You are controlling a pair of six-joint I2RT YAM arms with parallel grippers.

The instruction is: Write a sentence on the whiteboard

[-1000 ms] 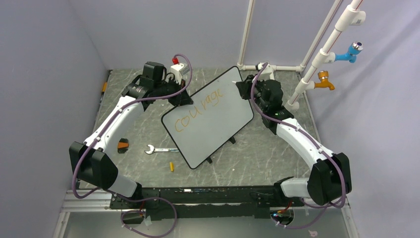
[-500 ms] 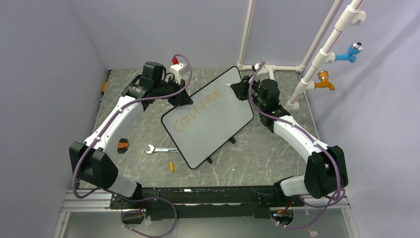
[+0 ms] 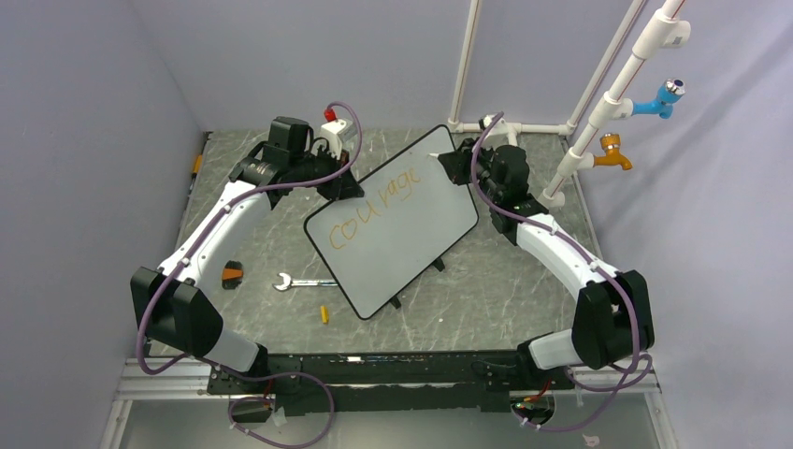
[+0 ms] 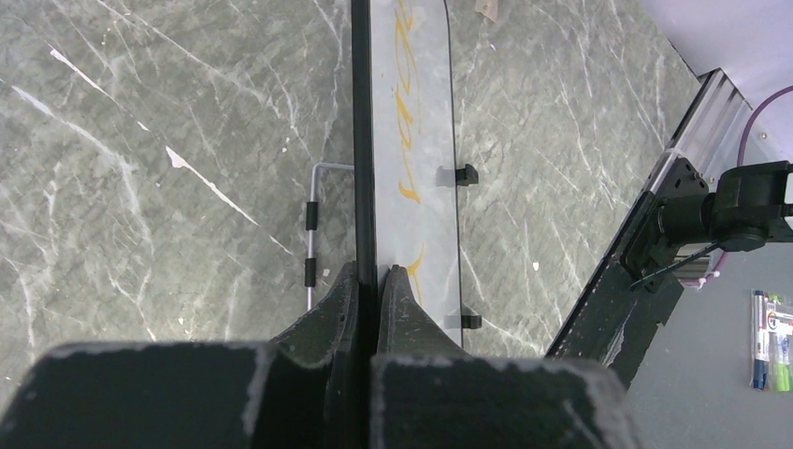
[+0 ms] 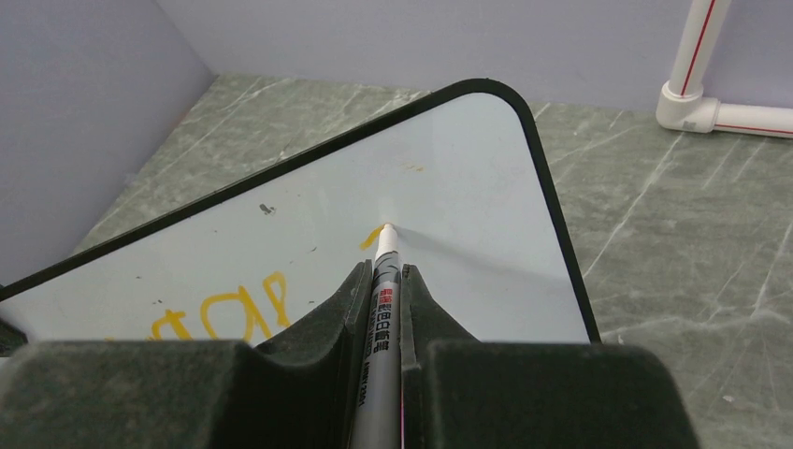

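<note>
Whiteboard (image 3: 393,224) stands in the middle of the grey marbled surface (image 3: 524,281), turned on the diagonal and tilted back on small black feet, one rounded corner toward the far right, the opposite one toward the near edge. Sentence (image 3: 379,208): one row of thin orange letters reading "courage", running up the board from near left to far right. Left pincer (image 4: 368,273) closed tight on the board's black rim along its far left edge; the left wrist view shows the board edge-on, a finger pressed to each face, and a wire stand leg (image 4: 309,217) with black sleeves behind it. Right pincer (image 5: 385,273) closed on a marker (image 5: 379,337), barrel clamped between the two fingers, printed label facing up, white tip poking out ahead. Tip touches the board's face near the far right corner, at the end of a short orange stroke just past the last letter. Small dark speck on the board to the left of the tip. Beside the board's near left edge lies a silver wrench (image 3: 301,282), flat, handle end reaching the rim; contact cannot be told. A small yellow piece (image 3: 324,314) lies just nearer, an orange and black object (image 3: 232,275) farther left by the left arm. White pipes (image 3: 619,101) with a blue tap (image 3: 666,96) and an orange tap (image 3: 612,150) rise at the far right
</note>
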